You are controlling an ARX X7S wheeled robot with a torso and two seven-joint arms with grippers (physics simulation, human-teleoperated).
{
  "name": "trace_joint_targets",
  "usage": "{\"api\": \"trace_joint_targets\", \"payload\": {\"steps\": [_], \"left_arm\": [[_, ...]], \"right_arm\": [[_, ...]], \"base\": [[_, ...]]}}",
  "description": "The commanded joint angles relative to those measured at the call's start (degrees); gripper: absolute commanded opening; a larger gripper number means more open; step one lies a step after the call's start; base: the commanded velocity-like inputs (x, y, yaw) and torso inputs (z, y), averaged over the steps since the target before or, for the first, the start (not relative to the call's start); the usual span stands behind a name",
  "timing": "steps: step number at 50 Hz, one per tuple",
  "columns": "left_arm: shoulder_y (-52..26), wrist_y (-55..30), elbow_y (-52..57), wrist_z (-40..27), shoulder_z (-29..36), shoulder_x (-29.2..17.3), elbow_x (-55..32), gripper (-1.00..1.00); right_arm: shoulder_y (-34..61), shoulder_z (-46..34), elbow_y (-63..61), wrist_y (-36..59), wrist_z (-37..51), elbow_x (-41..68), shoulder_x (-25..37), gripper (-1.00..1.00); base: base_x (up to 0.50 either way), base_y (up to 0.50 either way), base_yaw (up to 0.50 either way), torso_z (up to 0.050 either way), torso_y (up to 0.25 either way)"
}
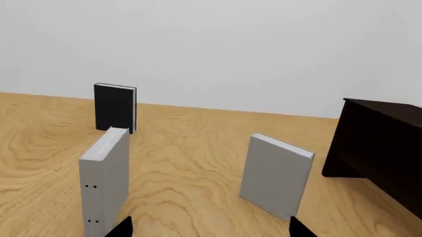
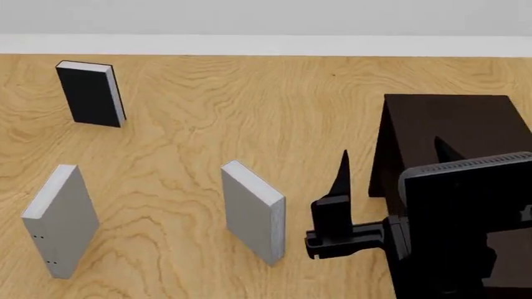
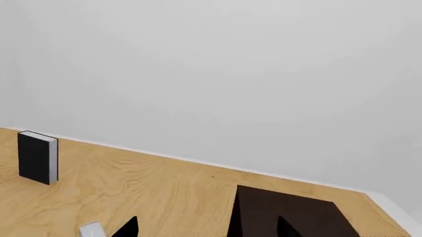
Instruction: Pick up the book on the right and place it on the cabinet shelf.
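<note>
The plain light-grey book (image 2: 253, 212) stands upright on the wooden floor in the middle of the head view. It also shows in the left wrist view (image 1: 275, 175), and only its top corner shows in the right wrist view (image 3: 92, 230). The dark cabinet (image 2: 449, 137) stands to its right; its shelf opening is hidden in the head view. My right gripper (image 2: 390, 168) is open and empty, raised between the book and the cabinet. My left gripper (image 1: 211, 229) is open and empty, some way in front of the books; it is out of the head view.
A grey book with small dark dots (image 2: 60, 221) stands at the left. A black book (image 2: 90, 93) stands at the far left near the white wall. The cabinet (image 1: 382, 148) shows at the side of the left wrist view and also in the right wrist view (image 3: 290, 215).
</note>
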Motion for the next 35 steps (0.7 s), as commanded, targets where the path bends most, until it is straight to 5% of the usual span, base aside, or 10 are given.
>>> {"api": "trace_joint_targets", "payload": {"steps": [1,35], "left_arm": [[-0.09,0.17,-0.09,-0.31,0.08,-0.41,-0.40,1.00],[-0.59,0.06,-0.14,-1.25,0.53,-1.42,-1.18,1.00]], "right_arm": [[-0.14,-1.00,-0.21,-0.42,0.35,-0.02,0.40,1.00],[0.33,-3.53,0.26,-2.54,-0.54,0.62,1.67,1.00]], "base": [[0.00,0.01,0.00,0.000,0.000],[0.15,-0.06,0.00,0.000,0.000]]}}
